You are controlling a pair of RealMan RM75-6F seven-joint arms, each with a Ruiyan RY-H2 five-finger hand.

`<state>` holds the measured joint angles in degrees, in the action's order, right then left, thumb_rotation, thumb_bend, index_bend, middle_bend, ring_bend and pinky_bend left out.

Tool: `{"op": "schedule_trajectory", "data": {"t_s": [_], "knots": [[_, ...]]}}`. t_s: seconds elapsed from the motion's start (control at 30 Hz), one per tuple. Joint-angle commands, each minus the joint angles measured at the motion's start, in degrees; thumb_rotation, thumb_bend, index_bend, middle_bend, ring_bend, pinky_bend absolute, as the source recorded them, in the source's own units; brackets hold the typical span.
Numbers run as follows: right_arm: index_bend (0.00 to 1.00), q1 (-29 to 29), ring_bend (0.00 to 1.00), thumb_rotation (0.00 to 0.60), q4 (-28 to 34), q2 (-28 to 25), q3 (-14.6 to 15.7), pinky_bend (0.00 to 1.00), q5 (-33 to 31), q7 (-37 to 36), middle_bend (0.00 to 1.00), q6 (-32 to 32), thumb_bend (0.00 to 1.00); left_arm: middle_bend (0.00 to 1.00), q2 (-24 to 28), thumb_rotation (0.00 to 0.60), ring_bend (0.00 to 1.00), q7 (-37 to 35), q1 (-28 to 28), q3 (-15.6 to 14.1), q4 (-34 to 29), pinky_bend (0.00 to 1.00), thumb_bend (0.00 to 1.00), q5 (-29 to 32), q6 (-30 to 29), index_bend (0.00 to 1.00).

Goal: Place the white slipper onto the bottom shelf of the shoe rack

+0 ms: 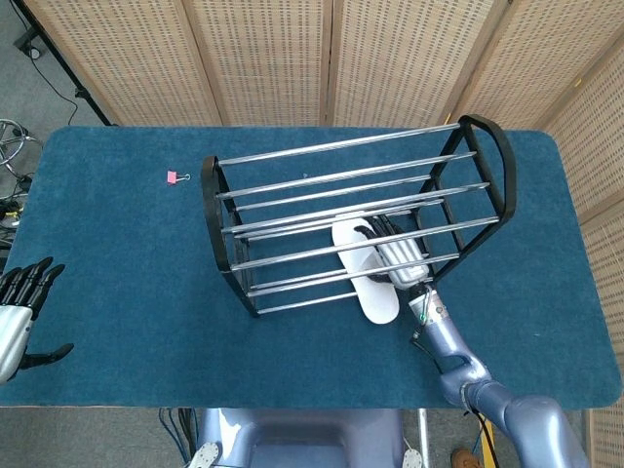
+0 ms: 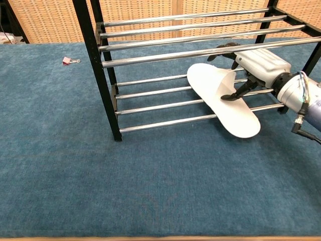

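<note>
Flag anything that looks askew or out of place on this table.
The white slipper lies askew on the shoe rack's bottom shelf, its heel overhanging the front rail toward the table edge. A small pink clip lies stray on the blue mat, left of the rack.

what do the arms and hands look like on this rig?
Right arm: glossy pale blue-grey tube links, with a thin black cable and coloured wires at the wrist. Right hand: white-grey shell, black fingers. Left hand: same light shell and black fingers; its arm is out of frame.
</note>
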<state>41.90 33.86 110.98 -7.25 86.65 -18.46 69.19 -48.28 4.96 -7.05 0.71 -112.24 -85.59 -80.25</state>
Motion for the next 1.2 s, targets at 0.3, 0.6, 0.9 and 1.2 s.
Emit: {"op": "schedule_trajectory", "data": {"t_s": [0.3,0.6,0.9,1.2], "knots": [[0.21,-6.0,0.02,0.600,7.1,-6.7,6.2,0.29,5.4,-0.1,0.12,7.5,0.18,0.00,-0.1,0.600,0.00,0.2,0.0,-0.2,-0.3,0.00,0.00,-0.7,-0.1,0.00],[0.21,-11.5,0.02,0.600,10.9,-13.0,11.7,0.25,10.7,0.2,0.12,15.1,0.18,0.00,-0.5,0.600,0.00,1.3,0.1,-0.6,-0.7,0.00,0.00,-1.7,-0.2,0.00],[0.23,-17.4,0.04,0.600,11.8,-19.9,15.3,0.23,14.8,-0.8,0.14,24.6,0.18,0.00,-0.8,0.600,0.00,2.5,0.3,-1.1,-1.0,0.00,0.00,-2.9,-0.6,0.00],[0.27,-25.2,0.07,0.600,8.1,-24.7,18.2,0.19,14.9,-3.4,0.16,29.1,0.18,0.00,-0.8,0.600,0.00,2.8,0.8,-1.4,-1.1,0.00,0.00,-3.9,-1.3,0.00]]}}
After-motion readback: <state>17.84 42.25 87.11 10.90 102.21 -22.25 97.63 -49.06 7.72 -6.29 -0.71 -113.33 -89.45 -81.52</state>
